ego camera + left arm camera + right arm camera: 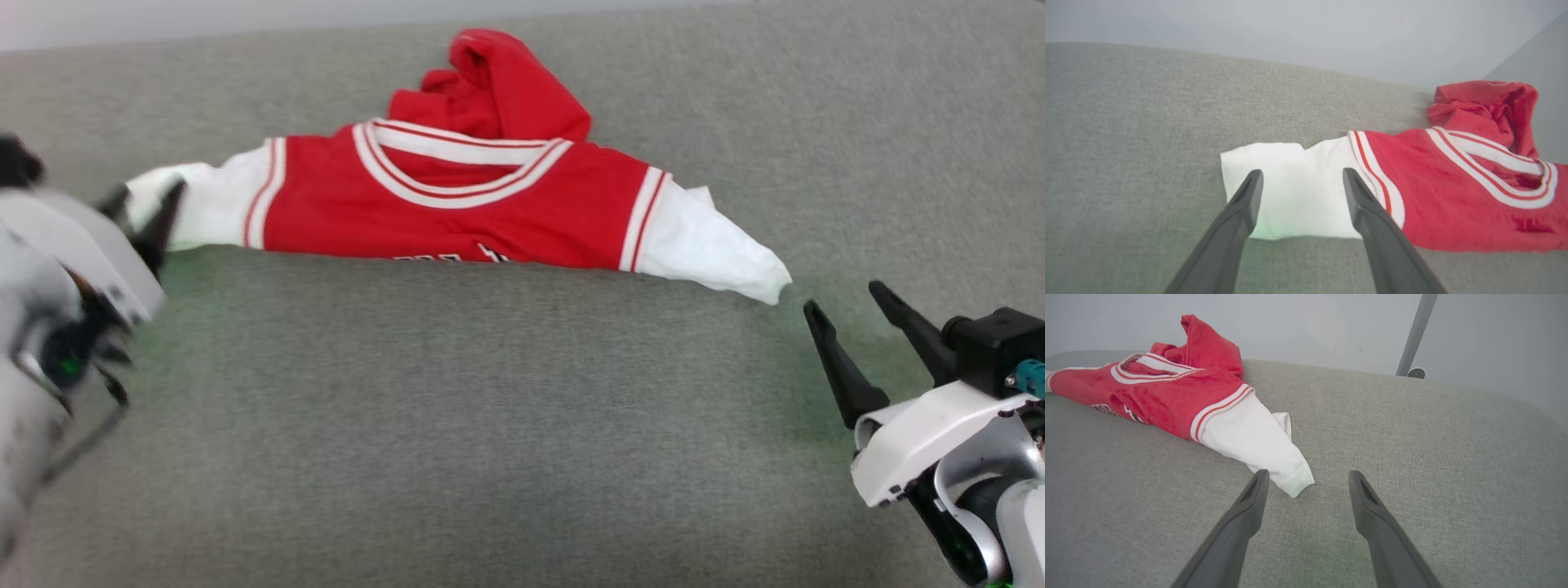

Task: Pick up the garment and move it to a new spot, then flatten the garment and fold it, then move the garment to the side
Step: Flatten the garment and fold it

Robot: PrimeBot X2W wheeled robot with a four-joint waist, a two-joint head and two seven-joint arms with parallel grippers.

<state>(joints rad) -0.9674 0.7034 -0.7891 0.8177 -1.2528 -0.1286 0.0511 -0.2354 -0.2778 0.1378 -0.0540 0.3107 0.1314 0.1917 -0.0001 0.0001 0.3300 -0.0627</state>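
Head view — garment [457,204] bunched on cushion [490,408], left gripper [145,198] spread, right gripper [844,296] spread — both empty.

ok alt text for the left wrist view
The left gripper, fingers spread open, frames the white sleeve of a red garment lying on a grey fabric surface. Its striped round neck and bunched red cloth lie to the right.
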